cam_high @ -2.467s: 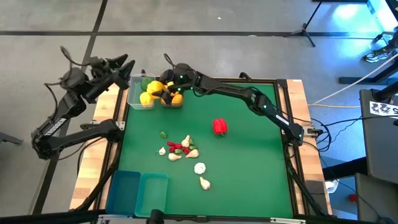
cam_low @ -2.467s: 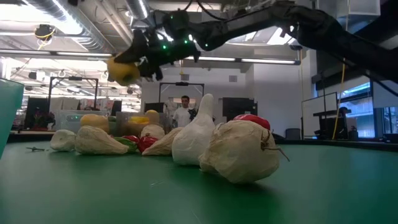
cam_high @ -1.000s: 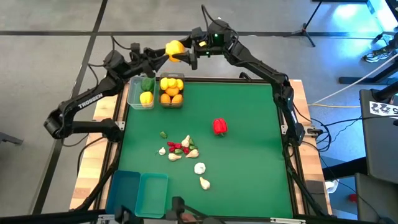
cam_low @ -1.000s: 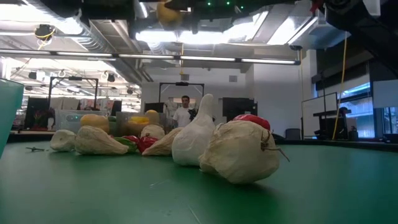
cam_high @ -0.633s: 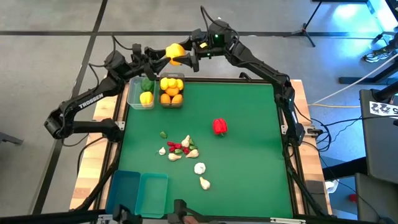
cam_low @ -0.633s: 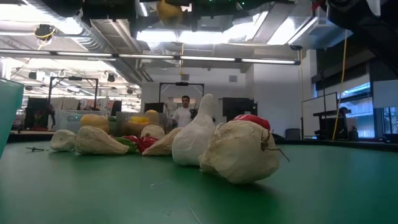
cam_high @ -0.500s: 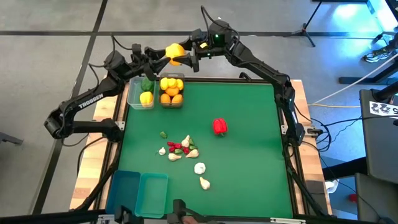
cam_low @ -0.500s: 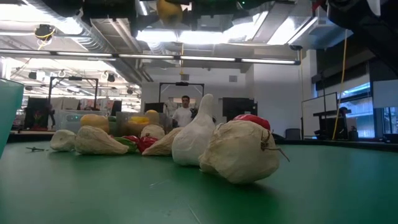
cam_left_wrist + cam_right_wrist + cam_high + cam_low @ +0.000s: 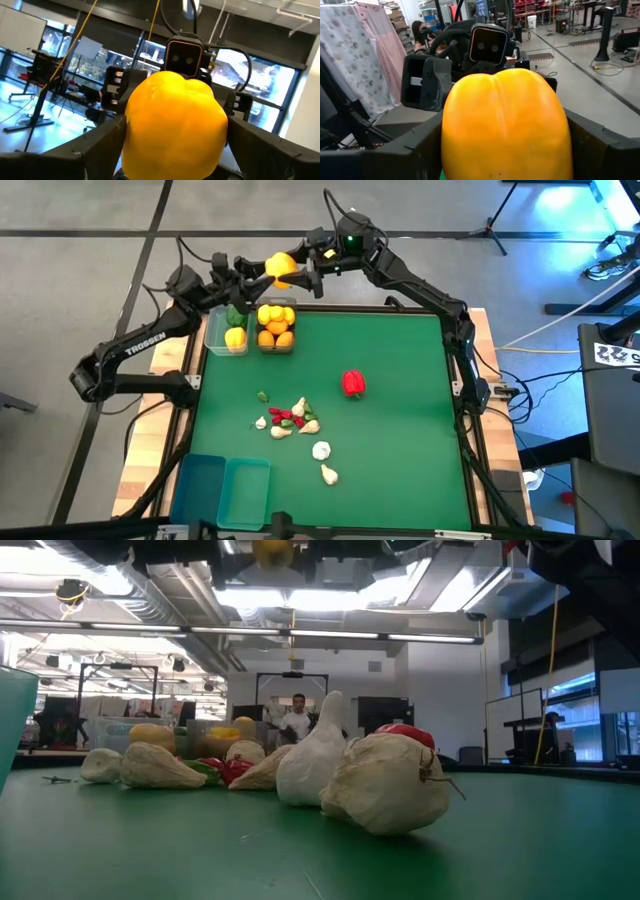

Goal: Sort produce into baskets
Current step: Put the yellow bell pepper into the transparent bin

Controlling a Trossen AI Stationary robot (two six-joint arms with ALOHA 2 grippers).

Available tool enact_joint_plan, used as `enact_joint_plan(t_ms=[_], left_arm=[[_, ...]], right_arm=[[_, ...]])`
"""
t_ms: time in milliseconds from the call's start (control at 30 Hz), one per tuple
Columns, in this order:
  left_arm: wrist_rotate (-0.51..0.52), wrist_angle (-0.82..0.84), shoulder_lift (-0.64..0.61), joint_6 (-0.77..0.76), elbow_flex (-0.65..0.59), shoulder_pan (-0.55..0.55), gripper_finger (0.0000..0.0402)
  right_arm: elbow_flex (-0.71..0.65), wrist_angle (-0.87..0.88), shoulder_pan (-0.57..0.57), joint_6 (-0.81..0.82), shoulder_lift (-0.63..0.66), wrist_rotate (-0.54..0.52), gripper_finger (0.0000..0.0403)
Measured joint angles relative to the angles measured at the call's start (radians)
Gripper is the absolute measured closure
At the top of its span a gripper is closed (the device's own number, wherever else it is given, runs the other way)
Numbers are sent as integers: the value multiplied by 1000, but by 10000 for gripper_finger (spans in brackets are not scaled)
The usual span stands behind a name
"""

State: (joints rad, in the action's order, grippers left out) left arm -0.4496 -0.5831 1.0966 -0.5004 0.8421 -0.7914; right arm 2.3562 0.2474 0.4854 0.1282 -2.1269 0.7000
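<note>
above the far baskets (image 9: 250, 327), a yellow pepper (image 9: 280, 266) hangs gripped between left hand (image 9: 253, 271) and right hand (image 9: 300, 272). citrus and two peppers are binned; red pepper (image 9: 353, 384), garlic (image 9: 321, 450), chilies wait on the worktop (image 9: 400, 440).

yellow pepper (image 9: 280, 266): raised above the table's far edge, clamped between left gripper (image 9: 258, 271) and right gripper (image 9: 302, 270)
clear baskets (image 9: 224, 330): far-left corner, side by side; one has green and yellow peppers, other oranges and lemons
teal baskets (image 9: 224, 488): near-left corner
red pepper (image 9: 353, 384): mid-table, alone
garlic, chilies (image 9: 290, 419): loose cluster, centre
</note>
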Motion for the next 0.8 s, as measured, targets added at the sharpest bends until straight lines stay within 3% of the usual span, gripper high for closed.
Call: enact_joint_plan(t_ms=[800], left_arm=[[59,81,26,163,25,66,72]], right_arm=[[0,27,1,-6,0,53,103]])
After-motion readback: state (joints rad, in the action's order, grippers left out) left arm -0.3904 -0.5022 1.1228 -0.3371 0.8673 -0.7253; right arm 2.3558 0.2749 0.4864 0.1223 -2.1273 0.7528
